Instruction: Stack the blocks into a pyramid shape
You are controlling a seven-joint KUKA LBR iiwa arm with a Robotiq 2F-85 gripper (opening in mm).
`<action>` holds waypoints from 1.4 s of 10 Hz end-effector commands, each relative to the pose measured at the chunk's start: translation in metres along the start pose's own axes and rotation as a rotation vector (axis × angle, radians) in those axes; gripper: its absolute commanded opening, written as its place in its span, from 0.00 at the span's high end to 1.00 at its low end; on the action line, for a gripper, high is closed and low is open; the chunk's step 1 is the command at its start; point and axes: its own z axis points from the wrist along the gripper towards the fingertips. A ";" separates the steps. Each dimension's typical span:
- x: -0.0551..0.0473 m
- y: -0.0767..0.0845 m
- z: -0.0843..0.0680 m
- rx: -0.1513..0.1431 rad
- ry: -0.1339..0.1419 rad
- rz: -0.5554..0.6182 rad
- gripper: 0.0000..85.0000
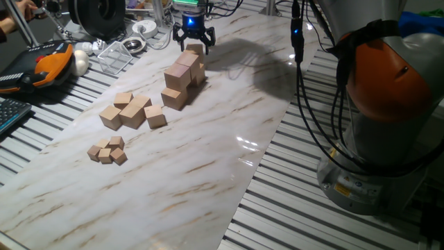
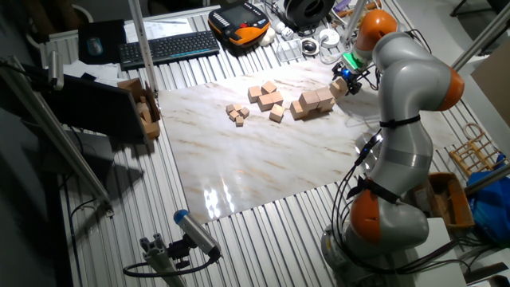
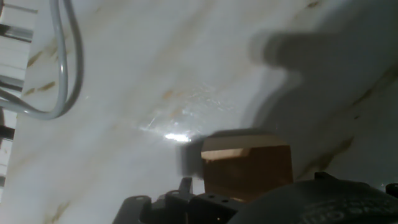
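One block (image 3: 247, 165) shows close only beneath the hand (image 1: 193, 40).

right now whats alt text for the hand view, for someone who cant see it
Close-up from the hand camera: a tan wooden block sits just in front of the dark gripper body at the bottom edge, over a white marble-patterned tabletop. A grey cable loops at upper left, and a dark shadow covers the right side.

A robotics lab: slatted aluminium bench (image 2: 239, 239), keyboard (image 2: 169, 48), teach pendant (image 2: 239, 22) and loose cables (image 1: 312, 104).
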 end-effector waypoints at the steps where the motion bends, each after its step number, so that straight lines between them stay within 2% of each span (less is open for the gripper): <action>1: 0.000 -0.001 0.001 0.000 -0.002 0.000 0.00; 4: 0.000 -0.002 0.005 -0.002 -0.001 -0.006 0.00; 6: 0.000 -0.004 0.004 -0.002 0.001 -0.037 0.40; 7: 0.000 -0.004 0.001 -0.006 0.000 -0.041 1.00; 9: -0.001 -0.005 -0.006 -0.005 -0.021 -0.041 1.00; 10: 0.000 -0.006 -0.018 0.000 -0.029 -0.042 1.00; 12: 0.003 -0.007 -0.058 0.019 -0.018 -0.041 1.00; 14: 0.011 -0.006 -0.098 0.014 -0.020 -0.064 1.00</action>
